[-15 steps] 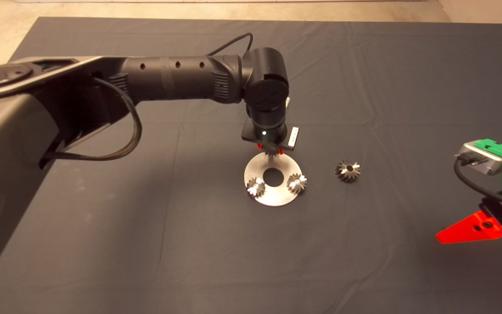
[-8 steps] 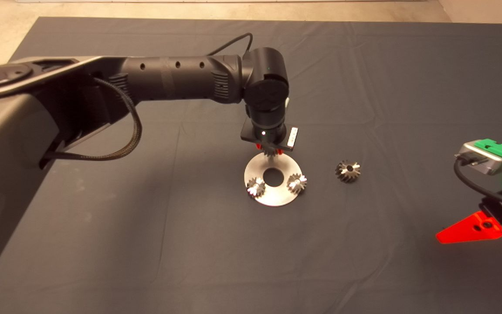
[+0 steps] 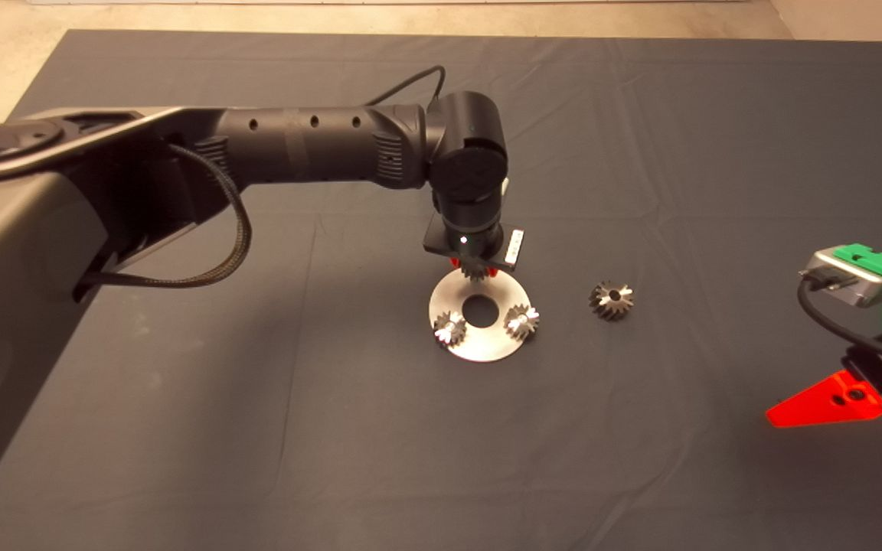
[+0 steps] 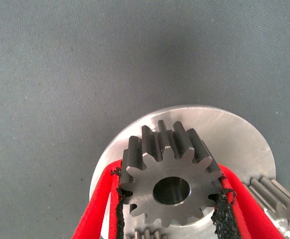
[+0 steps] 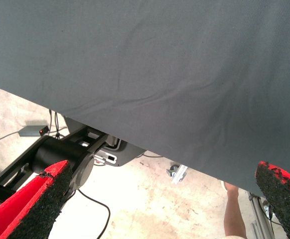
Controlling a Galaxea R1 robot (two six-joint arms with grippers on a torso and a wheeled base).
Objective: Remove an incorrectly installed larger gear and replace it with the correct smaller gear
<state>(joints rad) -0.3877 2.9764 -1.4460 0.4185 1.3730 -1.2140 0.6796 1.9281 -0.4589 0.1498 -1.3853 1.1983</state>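
My left gripper (image 3: 475,265) hangs over the far edge of a round steel disc (image 3: 479,348), shut on the smaller gear (image 3: 476,270). In the left wrist view the red fingers (image 4: 97,199) clamp the smaller gear (image 4: 150,172) from both sides just above the disc (image 4: 224,124), and its centre hole looks dark. Two matching small gears (image 3: 449,327) (image 3: 521,321) stand on the near half of the disc. The larger gear (image 3: 610,300), darker and bulkier, lies on the mat to the right of the disc. My right gripper (image 3: 824,404) waits open at the lower right edge.
The disc has a round centre hole (image 3: 480,308). The dark mat (image 3: 257,428) lies wrinkled around it. In the right wrist view, the mat edge, floor cables, a robot base (image 5: 65,157) and part of a person (image 5: 232,211) show.
My left arm has sunk slightly toward the disc with the gear still in its fingers. The larger gear, the two seated gears and the right arm have not moved.
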